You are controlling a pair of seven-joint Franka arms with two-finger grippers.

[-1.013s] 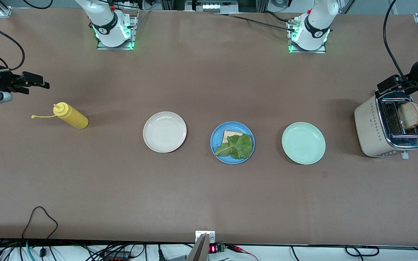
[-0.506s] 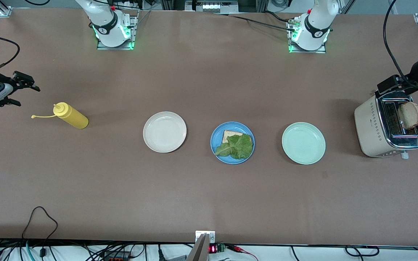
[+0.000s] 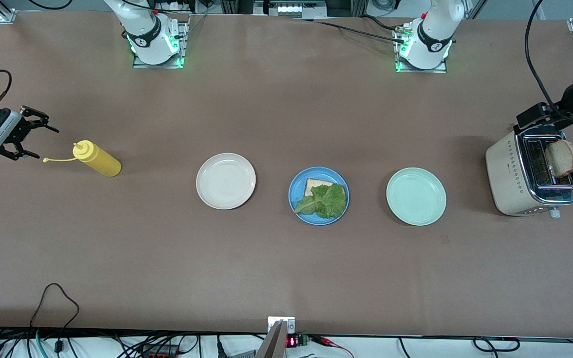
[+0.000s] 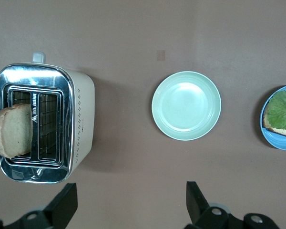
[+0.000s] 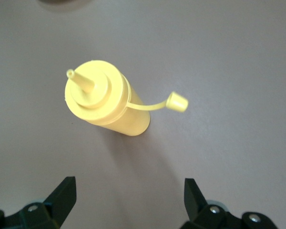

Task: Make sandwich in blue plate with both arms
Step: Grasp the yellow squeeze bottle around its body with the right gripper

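The blue plate [image 3: 292, 195] lies mid-table with one bread slice [image 3: 311, 184] and a green lettuce leaf [image 3: 325, 200] on it; its edge [image 4: 276, 140] also shows in the left wrist view. A second bread slice [image 3: 562, 157] sticks up from a toaster slot, also seen as bread slice [image 4: 11, 131]. My left gripper [image 3: 529, 119] hovers open by the toaster's edge toward the robots' bases; the left gripper [image 4: 131, 202] has only bare table between its fingers. My right gripper [image 3: 47, 143] is open beside a yellow squeeze bottle; the right gripper [image 5: 128, 198] holds nothing.
The cream toaster [image 3: 510, 174] stands at the left arm's end. A mint-green plate [image 3: 416, 196] and a cream-white plate [image 3: 226, 180] flank the blue one. The yellow bottle [image 3: 98, 159] stands at the right arm's end, its tethered cap [image 5: 177, 102] off.
The right gripper has swung down toward the front camera and turned toward the yellow bottle. The left arm, plates and bread have not moved.
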